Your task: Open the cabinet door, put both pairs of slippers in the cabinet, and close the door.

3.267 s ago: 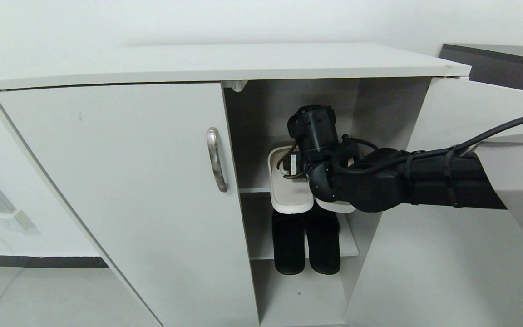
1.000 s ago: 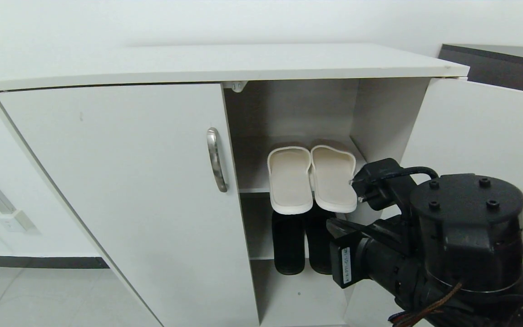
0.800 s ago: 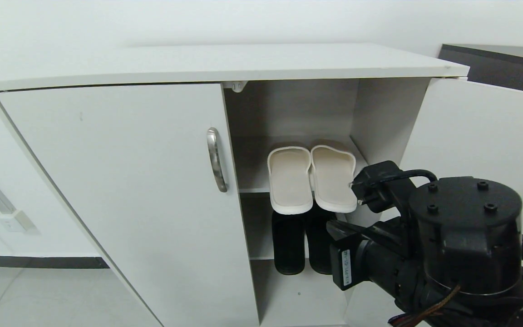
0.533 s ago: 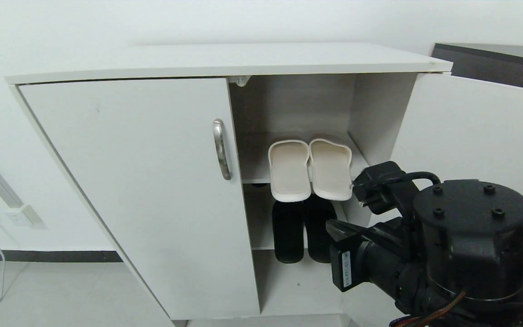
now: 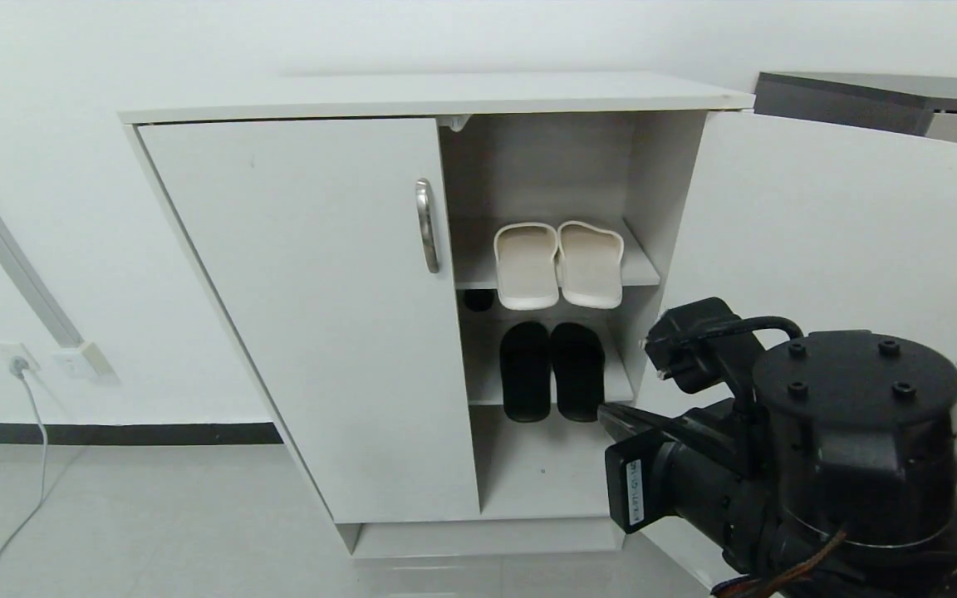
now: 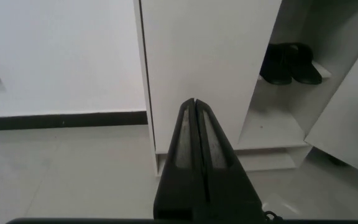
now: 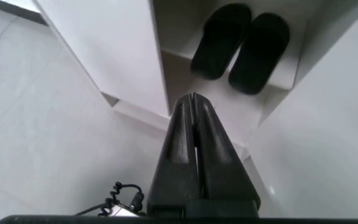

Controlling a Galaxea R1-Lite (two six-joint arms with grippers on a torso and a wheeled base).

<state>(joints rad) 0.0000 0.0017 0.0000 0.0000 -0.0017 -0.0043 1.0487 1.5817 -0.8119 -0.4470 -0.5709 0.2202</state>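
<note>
White laminate cabinet (image 5: 445, 87) is seen with its left door (image 5: 304, 291) shut and its right door (image 5: 819, 249) swung wide. Cream slippers (image 5: 557, 264) are set side by side on the upper shelf (image 5: 643, 270), ends poking slightly past the shelf front; black slippers (image 5: 551, 370) are paired on the shelf below. Both pairs are judged stowed, so only the closing is left. Right pincer (image 7: 194, 109) is held low in front of the opening, fingers pressed together, nothing gripped. Left pincer (image 6: 195, 106) is likewise closed and empty, held nearly level before the shut door. The open door is judged a stiff, light panel that swings freely on its hinges. Its smooth face is likely slippery to pinch, so a push is better than a grip, placed on the outer face near the free edge, far from the hinge. Free edge and handle are largely out of view. Overhanging cream slippers could foul the door, so a slow close is advised.
</note>
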